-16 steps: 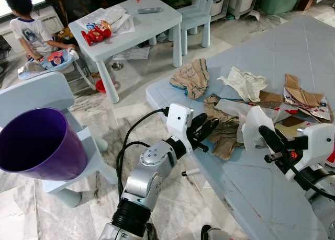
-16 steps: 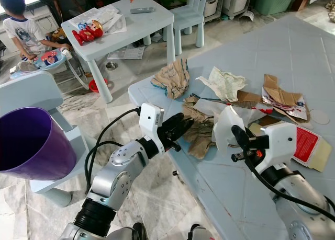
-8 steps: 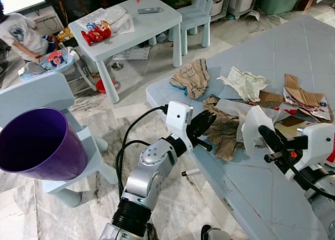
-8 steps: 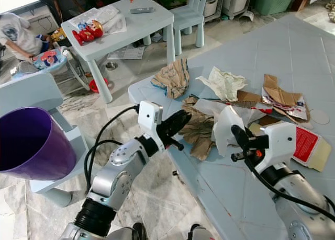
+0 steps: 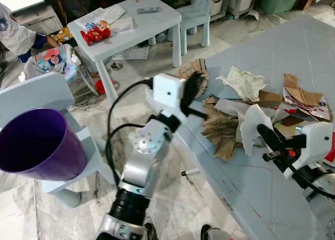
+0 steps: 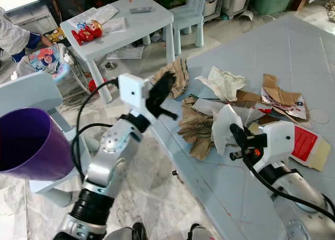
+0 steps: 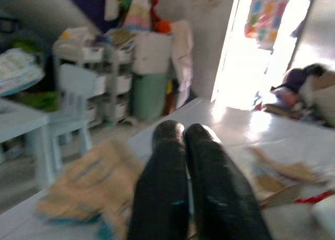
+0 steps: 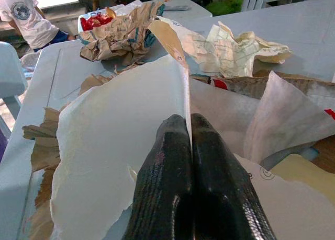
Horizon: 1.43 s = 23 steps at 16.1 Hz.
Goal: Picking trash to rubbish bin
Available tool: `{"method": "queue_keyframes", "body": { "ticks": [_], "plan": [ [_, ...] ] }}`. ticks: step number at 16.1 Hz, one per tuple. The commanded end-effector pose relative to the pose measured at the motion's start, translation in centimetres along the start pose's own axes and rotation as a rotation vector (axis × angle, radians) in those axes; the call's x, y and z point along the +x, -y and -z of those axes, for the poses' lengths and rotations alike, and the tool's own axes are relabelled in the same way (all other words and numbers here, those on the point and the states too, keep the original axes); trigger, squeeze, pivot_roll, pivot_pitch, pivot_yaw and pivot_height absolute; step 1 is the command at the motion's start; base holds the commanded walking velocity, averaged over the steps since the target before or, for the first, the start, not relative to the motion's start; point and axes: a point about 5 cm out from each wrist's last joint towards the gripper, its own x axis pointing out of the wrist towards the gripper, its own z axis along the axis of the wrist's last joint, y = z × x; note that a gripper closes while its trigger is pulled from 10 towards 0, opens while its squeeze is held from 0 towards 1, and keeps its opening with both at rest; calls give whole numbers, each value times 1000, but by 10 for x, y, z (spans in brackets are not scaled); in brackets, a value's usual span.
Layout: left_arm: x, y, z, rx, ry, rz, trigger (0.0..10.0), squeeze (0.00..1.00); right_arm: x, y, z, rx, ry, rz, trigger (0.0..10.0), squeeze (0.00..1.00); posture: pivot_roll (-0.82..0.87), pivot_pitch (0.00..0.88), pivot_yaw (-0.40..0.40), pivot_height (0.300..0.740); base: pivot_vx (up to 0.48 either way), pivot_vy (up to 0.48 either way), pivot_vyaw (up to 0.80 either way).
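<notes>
My left gripper (image 5: 192, 86) is raised above the grey table's (image 5: 272, 198) near-left corner, fingers (image 7: 209, 167) shut together with nothing between them. It hangs in front of a crumpled brown paper bag (image 5: 201, 67), blurred in the left wrist view as the bag (image 7: 89, 182). Flat brown paper (image 5: 222, 131) lies on the table below it. My right gripper (image 5: 261, 130) is shut on the edge of a white paper sheet (image 8: 115, 146), which stands up off the table. The purple bin (image 5: 39, 143) sits on a pale chair (image 5: 36, 93) at the left.
Crumpled white paper (image 5: 243, 82) and torn cardboard (image 5: 301, 96) lie further back on the table. A small pale table (image 5: 131, 25) with a red toy (image 5: 97, 32) stands beyond. A person (image 5: 13, 33) is at the top-left edge. Marble floor separates bin and table.
My left arm has lifted up and away from the flat brown paper toward the crumpled bag, its fingers closing empty. The person moved toward the left edge. The right arm stayed put.
</notes>
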Motion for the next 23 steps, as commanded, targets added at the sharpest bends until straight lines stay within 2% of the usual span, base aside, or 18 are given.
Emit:
{"method": "queue_keyframes", "body": {
  "ticks": [1, 3, 6, 8, 10, 14, 16, 23],
  "plan": [
    [-1, -7, 2, 20, -4, -29, 10000, 1000, 1, -3, 0, 1, 0, -9, 0, 0, -170, 192, 43, 740, 0, 0, 0],
    [0, -19, 5, 59, -26, -79, 10000, 1000, 2, -4, -1, 2, 2, -13, 0, 0, -170, 192, 43, 740, 0, 0, 0],
    [-1, -48, 13, 130, -92, -172, 10000, 1000, 2, -4, -1, 2, 4, -14, 0, 0, -170, 189, 41, 740, 0, 0, 0],
    [-3, -61, 20, 137, -124, -196, 10000, 1000, 2, -4, -1, 2, 3, -15, 0, 0, -175, 191, 40, 740, 0, 0, 0],
    [-3, -63, 26, 116, -144, -200, 10000, 1000, 2, -5, -2, 1, 5, -16, 0, 0, -175, 191, 40, 740, 0, 0, 0],
    [1, -52, 33, 112, -142, -133, 10000, 1000, 1, -6, -3, -2, 10, -13, 0, 0, -189, 196, 40, 740, 0, 0, 0],
    [4, -52, 35, 114, -139, -125, 10000, 1000, 0, -6, -3, -4, 9, -12, 0, 0, -189, 196, 40, 740, 0, 0, 0],
    [18, -60, 32, 102, -135, -125, 10000, 1000, -9, -5, -7, -23, 5, 6, 0, 0, -243, 215, 40, 740, 0, 0, 0]
  ]
}}
